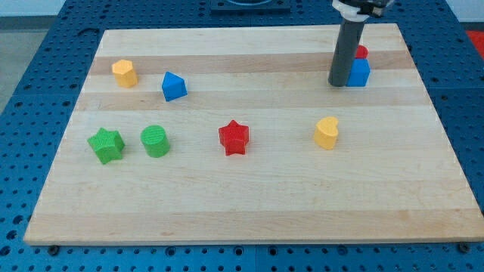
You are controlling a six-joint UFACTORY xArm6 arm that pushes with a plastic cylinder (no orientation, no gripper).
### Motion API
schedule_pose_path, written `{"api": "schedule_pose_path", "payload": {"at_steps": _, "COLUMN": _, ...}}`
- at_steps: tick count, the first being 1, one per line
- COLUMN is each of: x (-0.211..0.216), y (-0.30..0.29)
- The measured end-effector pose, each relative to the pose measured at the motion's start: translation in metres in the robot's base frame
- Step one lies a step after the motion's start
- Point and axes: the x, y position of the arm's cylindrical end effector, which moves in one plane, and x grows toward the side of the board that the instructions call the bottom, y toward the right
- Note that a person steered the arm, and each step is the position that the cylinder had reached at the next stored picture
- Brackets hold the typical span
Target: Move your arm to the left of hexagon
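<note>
My tip (338, 84) rests on the board near the view's top right, touching or almost touching the left side of a blue cube (359, 73). A small red block (362, 52) sits just behind the cube, partly hidden, so I cannot make out its shape. A yellow block that looks like a hexagon (125, 73) sits far off at the view's top left. The rod rises from the tip out of the top of the view.
A blue triangle-like block (173, 86) lies right of the yellow hexagon. A green star (106, 145) and a green cylinder (155, 140) sit at the left, a red star (234, 137) in the middle, a yellow heart (327, 133) below my tip. The wooden board (242, 211) ends at blue perforated table.
</note>
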Motion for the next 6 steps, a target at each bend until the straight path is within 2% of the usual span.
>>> {"api": "schedule_pose_path", "payload": {"at_steps": 1, "x": 0.002, "y": -0.031}}
{"api": "schedule_pose_path", "payload": {"at_steps": 3, "x": -0.028, "y": -0.176}}
{"api": "schedule_pose_path", "payload": {"at_steps": 5, "x": -0.094, "y": -0.322}}
{"api": "schedule_pose_path", "payload": {"at_steps": 6, "x": -0.092, "y": -0.403}}
